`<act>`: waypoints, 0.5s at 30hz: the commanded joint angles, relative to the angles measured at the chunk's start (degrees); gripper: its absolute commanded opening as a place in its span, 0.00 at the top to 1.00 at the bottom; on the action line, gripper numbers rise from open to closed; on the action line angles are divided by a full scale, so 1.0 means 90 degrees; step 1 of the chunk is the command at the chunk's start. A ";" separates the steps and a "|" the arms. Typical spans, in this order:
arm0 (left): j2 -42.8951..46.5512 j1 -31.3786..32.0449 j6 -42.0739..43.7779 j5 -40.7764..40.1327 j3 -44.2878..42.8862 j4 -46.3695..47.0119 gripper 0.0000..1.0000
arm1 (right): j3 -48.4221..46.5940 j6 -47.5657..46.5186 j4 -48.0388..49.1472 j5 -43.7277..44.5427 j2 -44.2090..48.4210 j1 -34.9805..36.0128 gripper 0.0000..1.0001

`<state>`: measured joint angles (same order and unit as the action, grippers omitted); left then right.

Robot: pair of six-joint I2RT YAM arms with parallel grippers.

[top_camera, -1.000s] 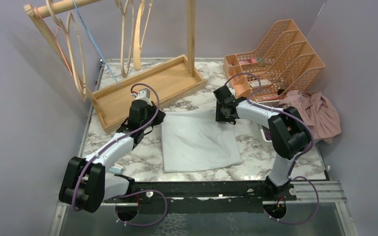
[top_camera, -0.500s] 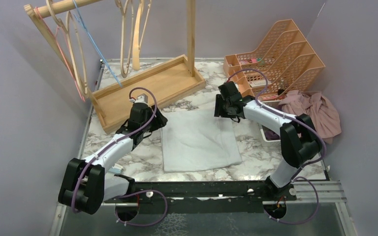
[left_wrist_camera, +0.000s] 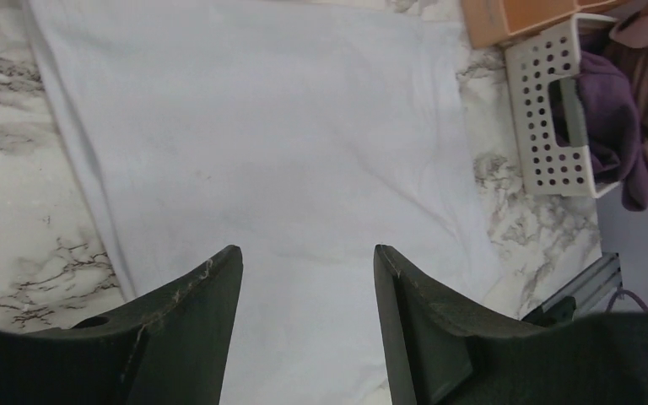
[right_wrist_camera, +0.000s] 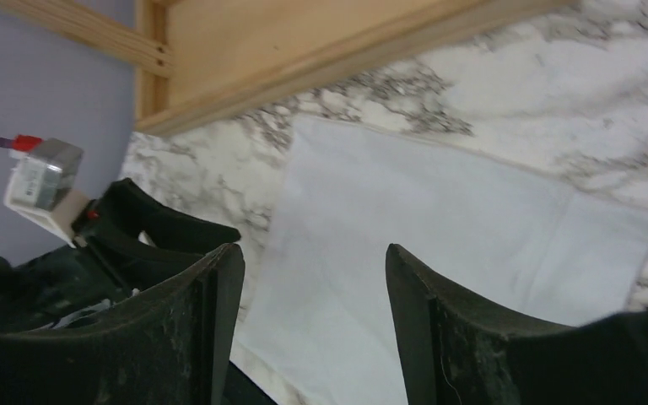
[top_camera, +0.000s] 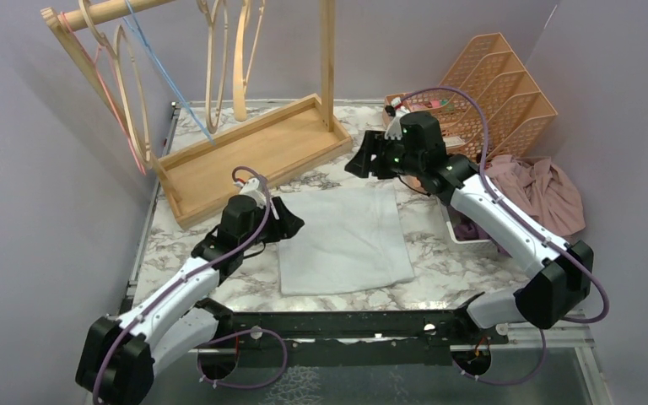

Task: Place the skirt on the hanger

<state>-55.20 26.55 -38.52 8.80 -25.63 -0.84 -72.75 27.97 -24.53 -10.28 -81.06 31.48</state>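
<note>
In the last second the right claw (top_camera: 356, 165) has been raised away from the far right corner of the skirt (top_camera: 342, 240). The left claw (top_camera: 294, 224) has been brought to its left edge. Both claws are seen spread apart and empty (nothing is gripped yet), so the pick-up is judged not begun. The skirt lies flat on the bench (top_camera: 434, 253), directly under the left claw and below the right one. The hangers (top_camera: 239, 76) are well apart, at the far left.
</note>
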 commanded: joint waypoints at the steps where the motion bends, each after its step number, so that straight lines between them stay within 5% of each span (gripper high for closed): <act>1: 0.0995 0.0182 0.0372 -0.0157 -0.0607 -0.0527 0.37 | -0.0453 0.0100 0.0671 -0.0591 0.0242 0.0346 0.32; 11: 0.1153 0.0176 0.3055 -0.1492 -0.4036 -0.2107 0.21 | 0.0114 0.0469 0.0839 -0.0421 0.0318 0.0418 0.32; 15: 0.0467 0.0180 0.3552 -0.2155 -0.5487 -0.2324 0.01 | 0.0294 0.0505 0.0812 -0.0363 0.0367 0.0418 0.33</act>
<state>-46.06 28.18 -15.90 -2.50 -65.19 -17.32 -71.37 31.48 -17.87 -13.21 -78.63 35.18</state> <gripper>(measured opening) 0.904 0.678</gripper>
